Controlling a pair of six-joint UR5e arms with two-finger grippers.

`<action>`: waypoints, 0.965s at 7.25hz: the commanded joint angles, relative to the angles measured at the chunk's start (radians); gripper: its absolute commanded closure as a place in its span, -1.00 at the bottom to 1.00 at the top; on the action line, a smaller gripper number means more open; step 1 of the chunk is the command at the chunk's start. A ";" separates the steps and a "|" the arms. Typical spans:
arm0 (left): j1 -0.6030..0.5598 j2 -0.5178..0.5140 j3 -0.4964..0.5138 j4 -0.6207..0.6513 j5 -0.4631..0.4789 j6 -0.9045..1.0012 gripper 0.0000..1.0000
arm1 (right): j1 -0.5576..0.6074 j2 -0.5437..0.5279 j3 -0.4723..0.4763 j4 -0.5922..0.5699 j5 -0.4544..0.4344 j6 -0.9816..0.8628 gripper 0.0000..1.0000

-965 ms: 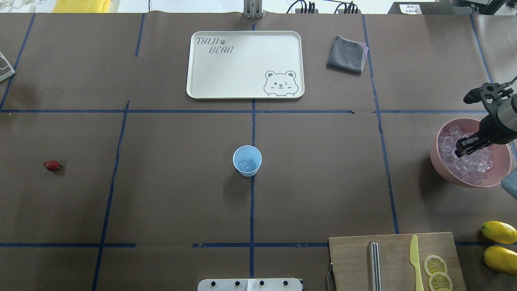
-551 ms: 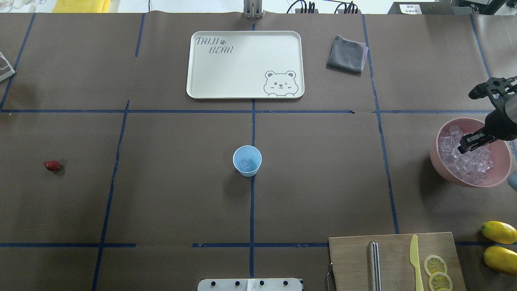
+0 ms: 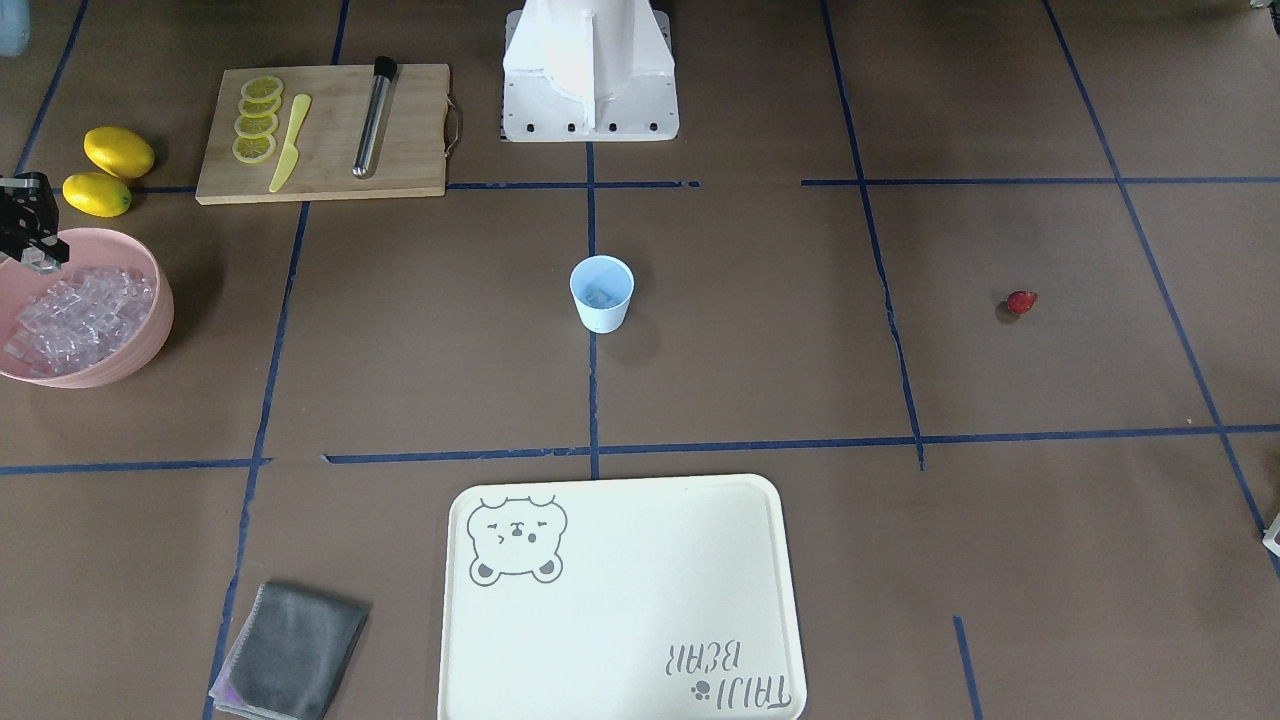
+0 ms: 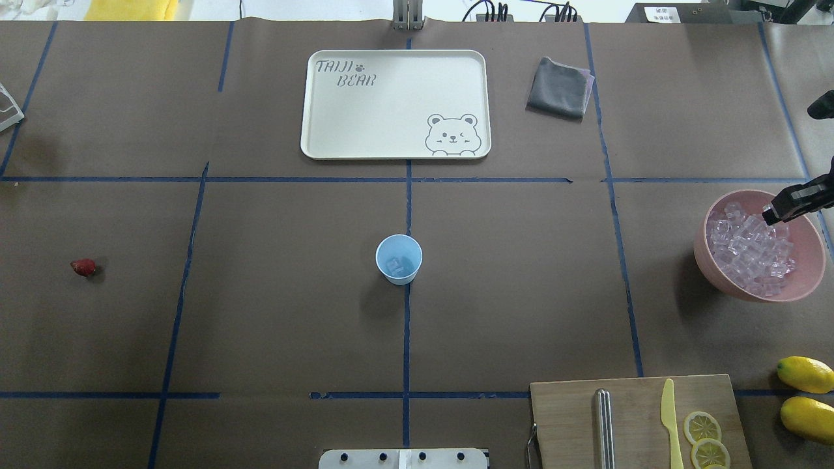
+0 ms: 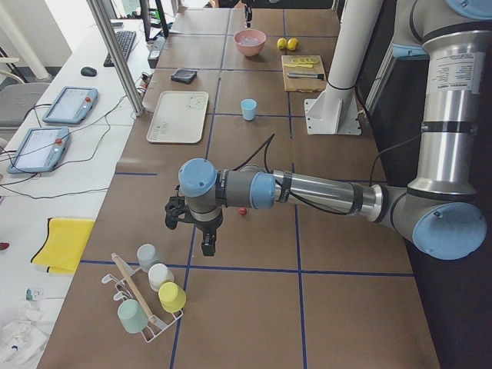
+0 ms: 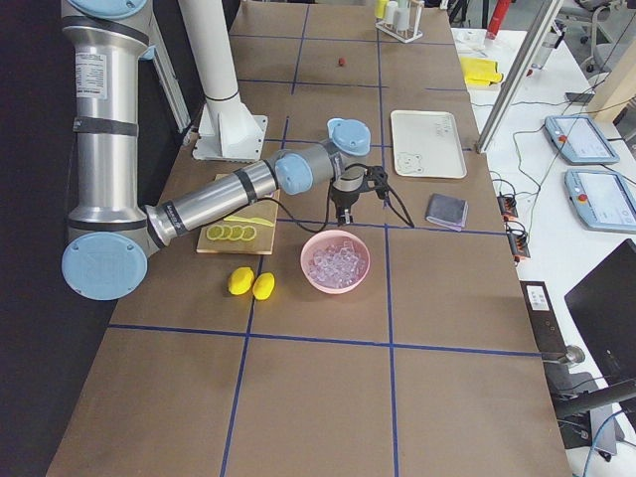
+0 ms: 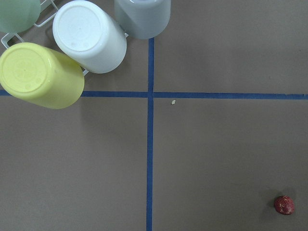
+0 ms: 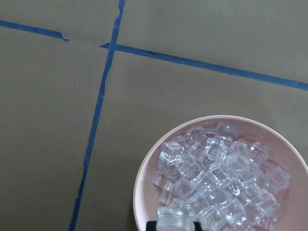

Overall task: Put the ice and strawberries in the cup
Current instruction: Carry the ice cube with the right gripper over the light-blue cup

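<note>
The pale blue cup (image 4: 399, 258) stands at the table's middle with an ice cube or two in its bottom. More ice (image 4: 749, 251) fills the pink bowl (image 4: 700, 251) at the far right. My right gripper (image 4: 775, 213) hovers over the bowl's far rim, shut on one ice cube (image 8: 171, 219), which shows at the bottom of the right wrist view. The strawberry (image 4: 83, 266) lies alone at the left and also shows low right as the red berry (image 7: 284, 205). My left gripper (image 5: 204, 246) hangs near it by the cup rack; I cannot tell its state.
A cutting board (image 4: 573, 417) holds lemon slices, a yellow knife and a metal rod; two lemons (image 4: 805, 374) lie beside it. A cream tray (image 4: 391, 140) and a grey cloth (image 4: 559, 88) sit at the back. Upturned cups (image 7: 89, 36) stand on a rack at the left end.
My right gripper has risen out of the ice in the bowl and drifted toward the table's right edge and far side. The cup and strawberry have not moved.
</note>
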 commanded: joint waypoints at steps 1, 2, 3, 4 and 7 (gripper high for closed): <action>0.001 0.005 0.000 -0.001 -0.001 -0.002 -1.00 | -0.091 0.219 0.033 -0.228 -0.031 0.038 1.00; 0.001 0.005 0.000 -0.001 -0.001 -0.002 -1.00 | -0.183 0.355 0.022 -0.326 -0.090 0.105 1.00; 0.001 0.007 0.000 -0.002 -0.001 -0.002 -1.00 | -0.272 0.469 0.007 -0.380 -0.143 0.224 1.00; 0.003 0.007 0.002 -0.002 0.001 -0.002 -1.00 | -0.337 0.543 -0.024 -0.379 -0.170 0.318 1.00; 0.003 0.007 0.002 -0.004 -0.001 -0.015 -1.00 | -0.522 0.755 -0.177 -0.361 -0.284 0.563 1.00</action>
